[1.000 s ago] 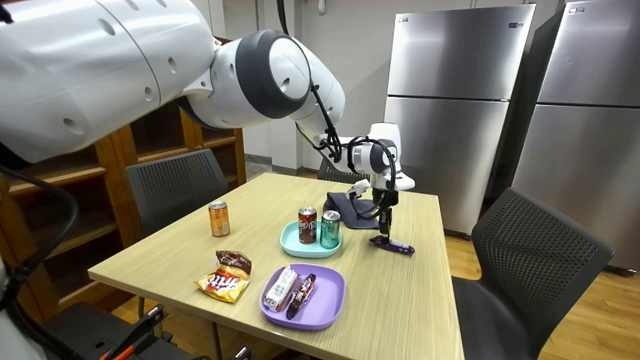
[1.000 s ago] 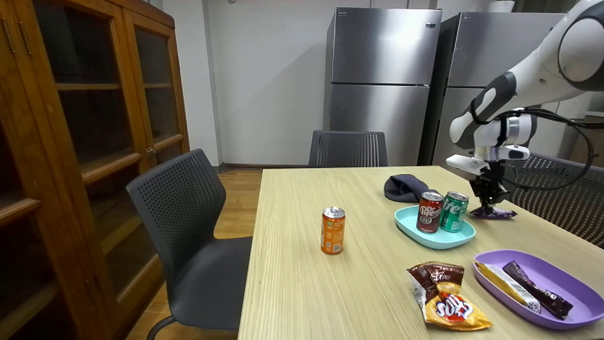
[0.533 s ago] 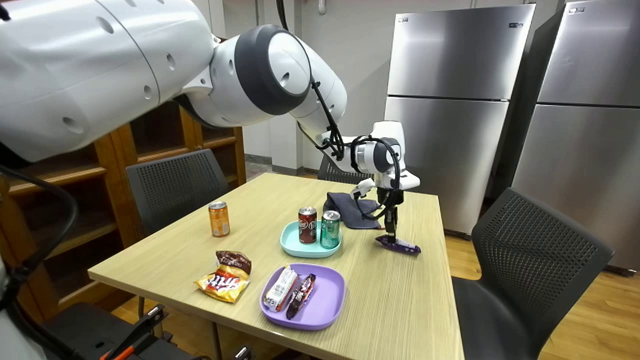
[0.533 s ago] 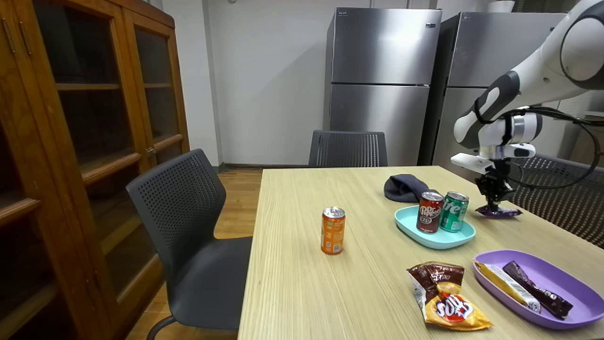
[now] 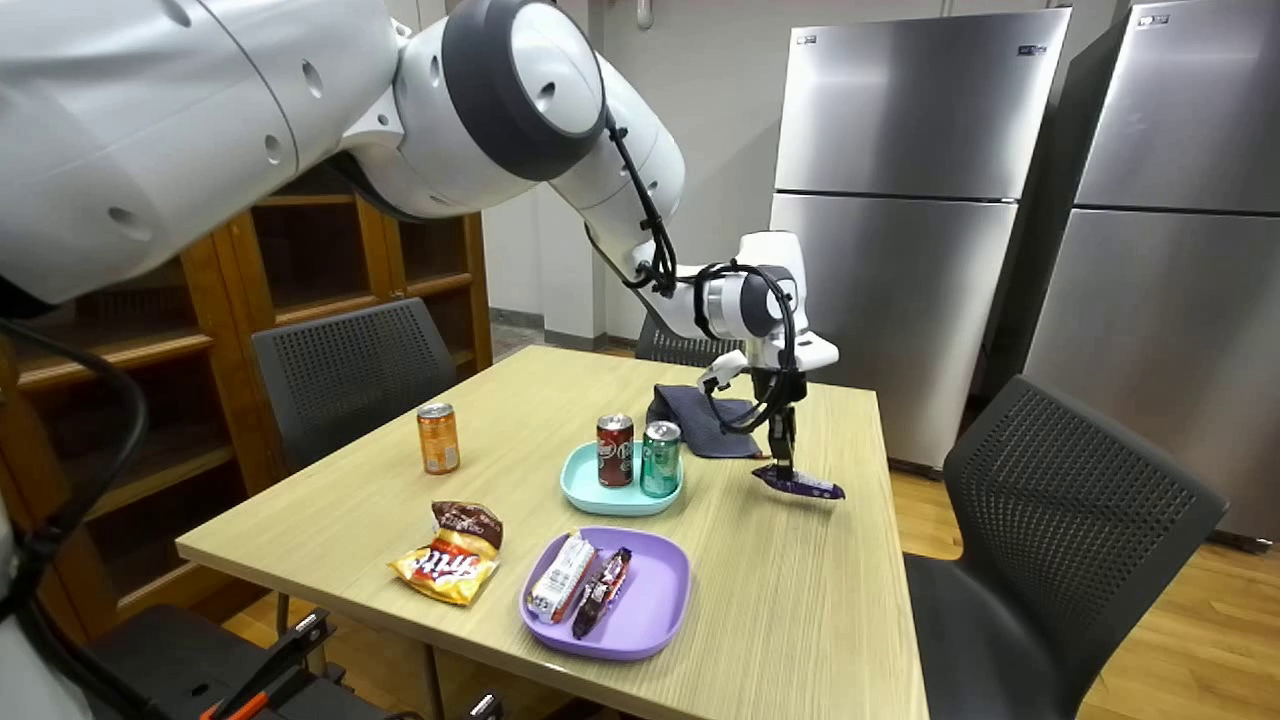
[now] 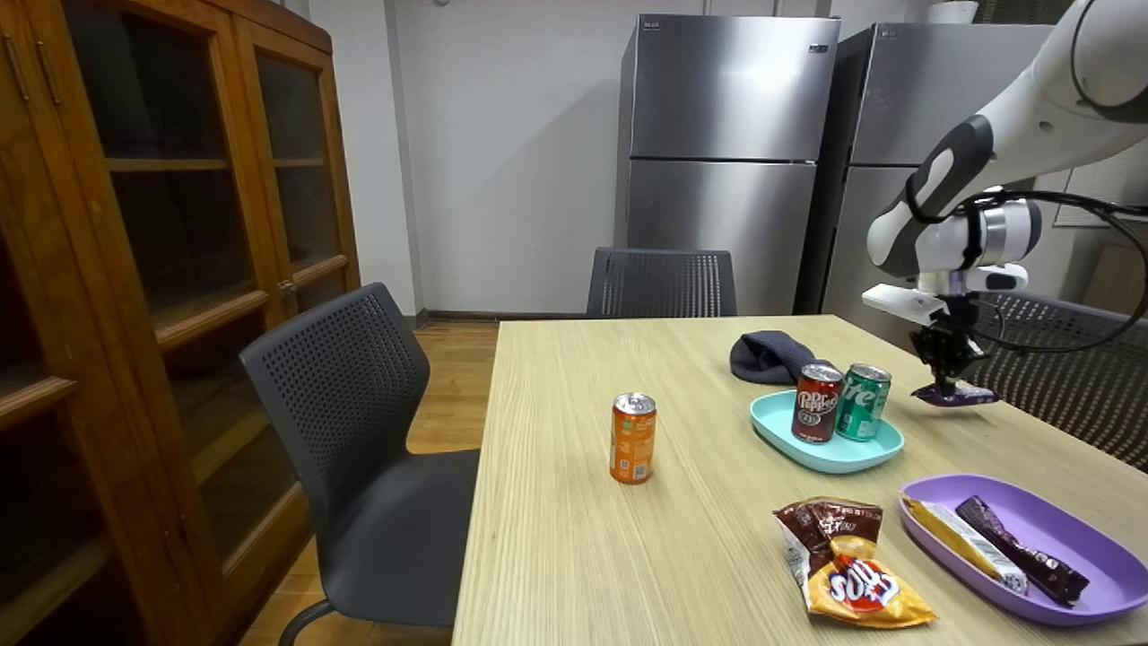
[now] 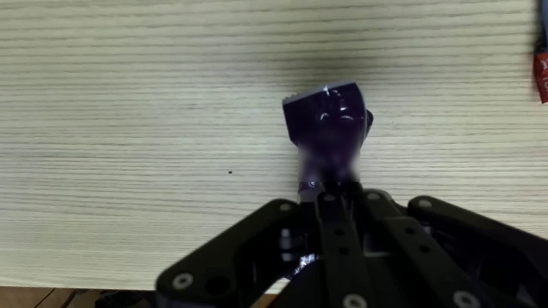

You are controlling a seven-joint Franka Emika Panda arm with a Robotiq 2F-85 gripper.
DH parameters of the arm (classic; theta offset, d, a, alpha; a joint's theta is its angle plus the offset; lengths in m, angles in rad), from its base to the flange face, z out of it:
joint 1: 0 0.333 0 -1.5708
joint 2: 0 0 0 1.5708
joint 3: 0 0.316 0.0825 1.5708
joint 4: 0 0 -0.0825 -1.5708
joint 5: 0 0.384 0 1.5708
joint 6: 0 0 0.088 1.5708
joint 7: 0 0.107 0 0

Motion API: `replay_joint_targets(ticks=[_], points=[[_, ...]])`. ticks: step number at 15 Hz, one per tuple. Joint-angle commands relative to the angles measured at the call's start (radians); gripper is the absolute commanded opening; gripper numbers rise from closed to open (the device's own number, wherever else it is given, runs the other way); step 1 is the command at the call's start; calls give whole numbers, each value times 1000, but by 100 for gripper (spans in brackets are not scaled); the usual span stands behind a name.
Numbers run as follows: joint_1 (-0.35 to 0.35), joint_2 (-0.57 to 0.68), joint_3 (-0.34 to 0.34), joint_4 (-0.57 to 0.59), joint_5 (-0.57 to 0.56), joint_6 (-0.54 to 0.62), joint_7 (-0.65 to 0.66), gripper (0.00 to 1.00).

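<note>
the gripper (image 5: 785,468), black and jointed, is clamped with hardly any gap between its jaws, pinching a purple packet (image 5: 808,485) of shiny, creased film. the packet is long and flattened, at or just above the pale wood-grain table (image 5: 800,620); whether its underside touches, i cannot tell. near it lies a folded dark grey cloth (image 5: 700,420), soft and matte. beside that, a glossy teal tray (image 5: 577,494) with rounded corners and a raised rim bears two smooth cylindrical cans, a red can (image 5: 615,452) and a green can (image 5: 660,462), both upright. an orange can (image 5: 438,440) stands well apart. nearer the camera in both exterior views are a crumpled brown-and-yellow chip bag (image 6: 856,574) and a smooth lilac plate (image 5: 655,605) with a dark bar (image 5: 602,594) and a pale bar (image 5: 562,578) in wrappers.

only the wrist view shows the packet's straight silvery end seam, a tiny dark speck (image 7: 230,172) on the grain, and pale letters on a red tag (image 7: 542,77). the pale bar's yellow side (image 6: 951,538) shows plainly in an exterior view.
</note>
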Motion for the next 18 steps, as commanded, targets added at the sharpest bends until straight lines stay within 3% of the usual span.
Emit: replay_joint_targets(ticks=[1, 8, 18], points=[[26, -110, -13, -152, -20, 46, -36, 1], [4, -227, -6, -309, -75, 99, -122, 1], [69, -451, -37, -711, -133, 294, -174, 1]])
